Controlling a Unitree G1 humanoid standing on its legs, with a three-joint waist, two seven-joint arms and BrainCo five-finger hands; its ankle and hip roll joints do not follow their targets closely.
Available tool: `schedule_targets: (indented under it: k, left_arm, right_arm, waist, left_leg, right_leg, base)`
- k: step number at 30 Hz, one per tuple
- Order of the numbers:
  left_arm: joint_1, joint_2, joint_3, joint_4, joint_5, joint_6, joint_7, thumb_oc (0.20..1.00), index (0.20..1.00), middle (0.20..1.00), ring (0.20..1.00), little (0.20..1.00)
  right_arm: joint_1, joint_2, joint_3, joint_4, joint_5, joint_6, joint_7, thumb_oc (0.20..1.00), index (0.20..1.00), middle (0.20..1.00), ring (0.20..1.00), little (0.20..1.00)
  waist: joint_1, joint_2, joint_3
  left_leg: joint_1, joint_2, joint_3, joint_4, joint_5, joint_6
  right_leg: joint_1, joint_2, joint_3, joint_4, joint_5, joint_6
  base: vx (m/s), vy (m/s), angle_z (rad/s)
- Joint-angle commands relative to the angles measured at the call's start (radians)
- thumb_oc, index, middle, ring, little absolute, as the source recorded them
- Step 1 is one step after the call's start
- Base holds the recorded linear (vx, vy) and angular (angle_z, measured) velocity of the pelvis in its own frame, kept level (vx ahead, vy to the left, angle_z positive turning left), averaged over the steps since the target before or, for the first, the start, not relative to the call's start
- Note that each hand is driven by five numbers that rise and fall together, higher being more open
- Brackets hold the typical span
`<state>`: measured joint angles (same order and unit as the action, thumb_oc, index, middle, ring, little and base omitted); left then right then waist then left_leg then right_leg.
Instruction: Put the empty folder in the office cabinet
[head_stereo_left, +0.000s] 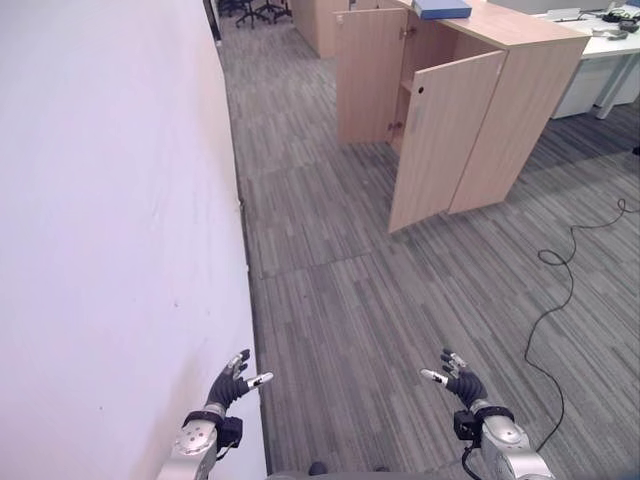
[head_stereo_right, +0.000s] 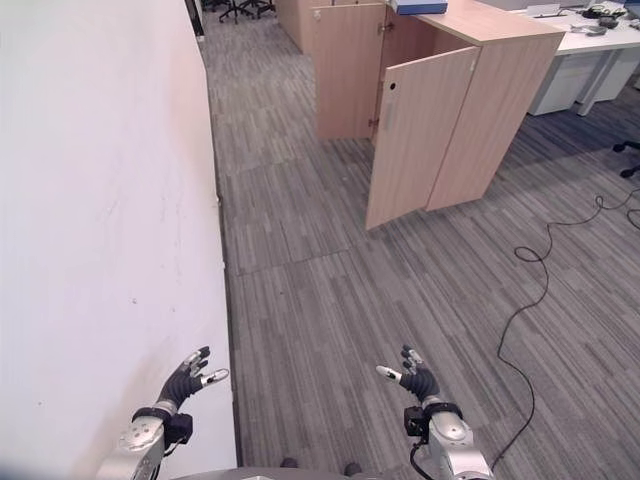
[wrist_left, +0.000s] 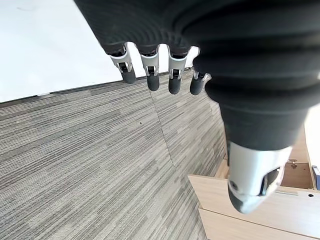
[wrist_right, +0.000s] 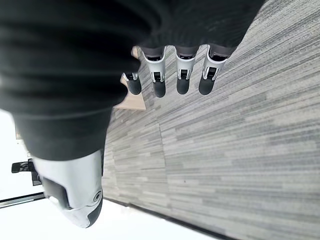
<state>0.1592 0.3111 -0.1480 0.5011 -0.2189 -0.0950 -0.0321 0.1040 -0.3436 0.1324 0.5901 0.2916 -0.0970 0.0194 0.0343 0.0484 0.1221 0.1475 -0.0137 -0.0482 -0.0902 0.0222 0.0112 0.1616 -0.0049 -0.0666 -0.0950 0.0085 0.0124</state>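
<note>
Blue folder (head_stereo_left: 441, 9) flat atop open wooden cabinet (head_stereo_left: 470, 130), both hands empty

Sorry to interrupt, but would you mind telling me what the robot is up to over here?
It is meant to put a folder away, but both hands hold nothing. The left hand and right hand hang open over the grey carpet, beside a white wall. Ahead stands the wooden cabinet with both doors open. A blue folder lies on its top, far from either hand.
</note>
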Motion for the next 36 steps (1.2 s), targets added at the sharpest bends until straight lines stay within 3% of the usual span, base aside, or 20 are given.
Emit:
schedule_targets:
  k: [1,9,12,13,14,16,17,19,22,26,27,28,30,32,33,34,35,36]
  left_arm:
    - [-0.069,0.019,0.017,0.023,0.002,-0.035,0.004,1.0,1.0,1.0,1.0,1.0]
    - [-0.087,0.02,0.007,0.037,-0.005,-0.028,0.01,1.0,1.0,1.0,1.0,1.0]
    - [-0.096,0.025,0.008,0.03,-0.013,-0.028,0.007,1.0,1.0,1.0,1.0,1.0]
    - [-0.107,0.012,0.0,0.027,-0.028,-0.03,0.008,1.0,1.0,1.0,1.0,1.0]
    - [-0.108,0.012,0.0,0.028,-0.028,-0.03,0.008,1.0,1.0,1.0,1.0,1.0]
    - [-0.111,0.01,-0.01,0.036,-0.025,-0.024,0.007,1.0,1.0,1.0,1.0,1.0]
    - [-0.111,0.01,-0.01,0.036,-0.025,-0.025,0.007,1.0,1.0,1.0,1.0,1.0]
    - [-0.111,0.009,-0.017,0.038,-0.024,-0.019,0.012,1.0,1.0,1.0,1.0,1.0]
    - [-0.111,0.008,-0.008,0.042,-0.022,-0.021,0.019,1.0,1.0,1.0,1.0,1.0]
    - [-0.098,0.018,0.01,0.037,-0.021,-0.021,0.026,1.0,1.0,1.0,1.0,1.0]
    - [-0.087,0.021,0.019,0.04,-0.022,-0.02,0.027,1.0,1.0,1.0,1.0,1.0]
    - [-0.068,0.037,0.027,0.041,-0.003,-0.018,0.022,1.0,1.0,1.0,1.0,1.0]
    - [-0.067,0.04,0.033,0.043,0.002,-0.015,0.019,1.0,1.0,1.0,1.0,1.0]
    - [-0.069,0.054,0.035,0.058,0.01,-0.014,0.019,1.0,1.0,1.0,1.0,1.0]
    - [-0.071,0.068,0.043,0.06,0.011,-0.01,0.018,1.0,1.0,1.0,1.0,1.0]
    - [-0.071,0.067,0.042,0.06,0.011,-0.01,0.018,1.0,1.0,1.0,1.0,1.0]
    - [-0.072,0.07,0.044,0.061,0.01,-0.01,0.019,1.0,1.0,1.0,1.0,1.0]
    - [-0.074,0.079,0.048,0.05,0.003,-0.01,0.022,1.0,1.0,1.0,1.0,1.0]
  right_arm:
    - [-0.034,-0.006,-0.036,-0.028,-0.014,-0.021,-0.006,1.0,1.0,1.0,1.0,1.0]
    - [-0.019,-0.024,-0.049,-0.023,0.005,-0.026,-0.007,1.0,1.0,1.0,1.0,1.0]
    - [-0.024,-0.032,-0.051,-0.012,0.019,-0.035,-0.004,1.0,1.0,1.0,1.0,1.0]
    - [-0.029,-0.046,-0.06,-0.002,0.015,-0.034,-0.013,1.0,1.0,1.0,1.0,1.0]
    - [-0.03,-0.046,-0.06,-0.002,0.015,-0.035,-0.013,1.0,1.0,1.0,1.0,1.0]
    - [-0.033,-0.04,-0.081,0.018,0.054,-0.028,-0.024,1.0,1.0,1.0,1.0,1.0]
    - [-0.033,-0.04,-0.081,0.018,0.055,-0.029,-0.024,1.0,1.0,1.0,1.0,1.0]
    - [-0.043,-0.029,-0.082,0.025,0.105,-0.03,-0.027,1.0,1.0,1.0,1.0,1.0]
    - [-0.066,-0.025,-0.058,0.039,0.085,-0.027,-0.039,1.0,1.0,1.0,1.0,1.0]
    - [-0.091,-0.011,-0.031,0.043,0.072,-0.022,-0.038,1.0,1.0,1.0,1.0,1.0]
    - [-0.093,-0.003,-0.019,0.04,0.067,-0.017,-0.029,1.0,1.0,1.0,1.0,1.0]
    - [-0.071,0.01,-0.006,0.036,0.044,-0.011,-0.015,1.0,1.0,1.0,1.0,1.0]
    - [-0.073,0.021,-0.006,0.039,0.035,-0.006,-0.007,1.0,1.0,1.0,1.0,1.0]
    - [-0.073,0.035,-0.001,0.062,0.041,-0.008,-0.001,1.0,1.0,1.0,1.0,1.0]
    - [-0.087,0.045,0.0,0.081,0.043,-0.004,0.007,1.0,1.0,1.0,1.0,1.0]
    - [-0.086,0.044,0.0,0.081,0.044,-0.004,0.007,1.0,1.0,1.0,1.0,1.0]
    - [-0.09,0.047,-0.001,0.084,0.045,-0.006,0.008,1.0,1.0,1.0,1.0,1.0]
    - [-0.101,0.048,-0.001,0.075,0.044,-0.006,0.01,1.0,1.0,1.0,1.0,1.0]
  waist:
    - [0.002,-0.037,0.006]
    - [-0.011,-0.023,0.029]
    - [-0.002,-0.045,0.076]
    - [0.007,-0.054,0.119]
    - [0.005,-0.054,0.118]
    - [0.025,-0.057,0.117]
    - [0.026,-0.06,0.116]
    - [0.045,-0.056,0.114]
    - [0.087,-0.066,0.11]
    - [0.137,-0.084,0.095]
    - [0.151,-0.089,0.081]
    - [0.171,-0.108,0.056]
    - [0.176,-0.12,0.044]
    - [0.18,-0.146,0.025]
    - [0.181,-0.155,0.016]
    - [0.179,-0.16,0.016]
    - [0.174,-0.159,0.019]
    - [0.173,-0.144,0.033]
  left_leg:
    - [-0.004,0.064,-0.056,0.003,-0.075,-0.052]
    - [-0.029,0.113,-0.083,0.01,-0.05,-0.08]
    - [-0.142,0.112,-0.09,0.215,-0.068,-0.102]
    - [-0.269,0.089,-0.075,0.356,-0.015,-0.091]
    - [-0.274,0.087,-0.077,0.362,-0.017,-0.09]
    - [-0.388,0.064,-0.022,0.318,0.025,-0.076]
    - [-0.387,0.062,-0.02,0.317,0.025,-0.076]
    - [-0.443,0.046,-0.01,0.241,0.084,-0.077]
    - [-0.533,0.019,-0.009,0.131,0.103,-0.076]
    - [-0.587,0.038,0.029,0.107,0.141,-0.077]
    - [-0.569,0.043,0.013,0.094,0.145,-0.073]
    - [-0.569,0.037,-0.033,0.115,0.21,-0.067]
    - [-0.563,0.031,-0.033,0.126,0.206,-0.058]
    - [-0.552,0.012,-0.019,0.142,0.186,-0.039]
    - [-0.517,-0.008,-0.007,0.141,0.153,-0.017]
    - [-0.515,-0.013,-0.007,0.14,0.148,-0.018]
    - [-0.496,-0.018,-0.004,0.135,0.134,-0.01]
    - [-0.476,-0.01,0.001,0.134,0.119,0.005]
  right_leg:
    - [0.001,-0.082,0.012,0.047,-0.088,0.083]
    - [-0.043,-0.028,0.022,0.103,-0.129,0.046]
    - [-0.051,-0.018,0.031,0.12,-0.135,0.021]
    - [-0.022,-0.024,0.021,0.113,-0.146,0.001]
    - [-0.024,-0.024,0.019,0.113,-0.147,0.002]
    - [0.021,-0.027,0.016,0.084,-0.166,0.002]
    - [0.022,-0.03,0.016,0.083,-0.168,0.003]
    - [0.055,-0.022,0.032,0.056,-0.185,0.003]
    - [0.103,-0.011,0.083,0.034,-0.217,-0.001]
    - [0.171,-0.024,0.144,0.03,-0.27,0.008]
    - [0.18,-0.026,0.158,0.033,-0.275,0.015]
    - [0.191,-0.051,0.176,0.06,-0.295,0.034]
    - [0.18,-0.067,0.174,0.079,-0.295,0.045]
    - [0.154,-0.091,0.173,0.152,-0.245,0.081]
    - [0.094,-0.094,0.179,0.277,-0.115,0.13]
    - [0.095,-0.099,0.176,0.28,-0.122,0.129]
    - [0.067,-0.097,0.173,0.347,-0.053,0.15]
    - [0.015,-0.098,0.161,0.457,0.057,0.177]
  base:
    - [0.01,-0.11,0.1]
    - [0.02,-0.127,0.11]
    - [-0.02,-0.178,0.11]
    - [0.01,-0.144,0.12]
    - [0.15,-0.107,0.3]
    - [0.21,-0.005,0.18]
    - [0.19,0.029,0.01]
    - [0.23,0.028,0.03]
    - [0.29,0.029,-0.1]
    - [0.37,0.119,-0.48]
    - [0.72,0.358,-1.03]
    - [0.59,0.301,-0.82]
    - [0.4,0.217,-0.43]
    - [0.4,0.248,-0.25]
    - [0.33,0.208,0.01]
    - [0.26,0.186,0.16]
    - [0.13,0.146,0.17]
    - [0.13,0.146,0.15]
